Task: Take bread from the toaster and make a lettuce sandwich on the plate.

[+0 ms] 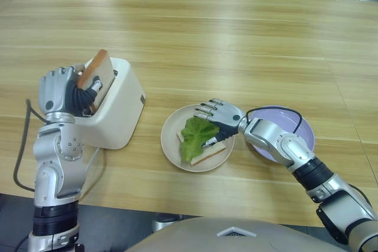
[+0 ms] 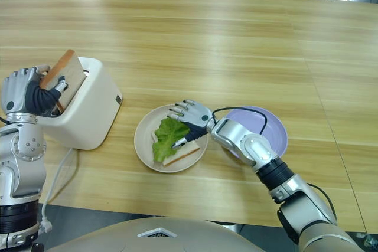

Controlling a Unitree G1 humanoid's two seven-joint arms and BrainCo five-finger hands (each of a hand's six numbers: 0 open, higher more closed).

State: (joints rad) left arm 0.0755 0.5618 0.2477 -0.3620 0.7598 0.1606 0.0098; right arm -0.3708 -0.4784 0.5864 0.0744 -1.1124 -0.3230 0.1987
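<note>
White toaster [image 1: 118, 110] by the table [image 1: 236, 45] front edge, left hand [image 1: 59, 90] fingers clamped on a bread slice [image 1: 94, 68] sticking up from it, plate [image 1: 168, 137] just beside, lettuce [image 1: 194, 135] on another slice [image 1: 209, 154], right hand [image 1: 221, 115] fingers spread over it, purple bowl [image 1: 306, 140] under that arm, wide wood behind.

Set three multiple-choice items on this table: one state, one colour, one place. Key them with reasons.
1. The left hand is: A open in the air; B shut on the toast slice at the toaster; C holding a cup.
2. The dish right of the plate is: A green; B purple; C black.
3. The lettuce lies: A in the dish; B on the toaster; C on the bread slice on the plate.
Key: B, its fingers wrap the slice; B, its rim and floor show purple; C, the leaf covers that slice.
</note>
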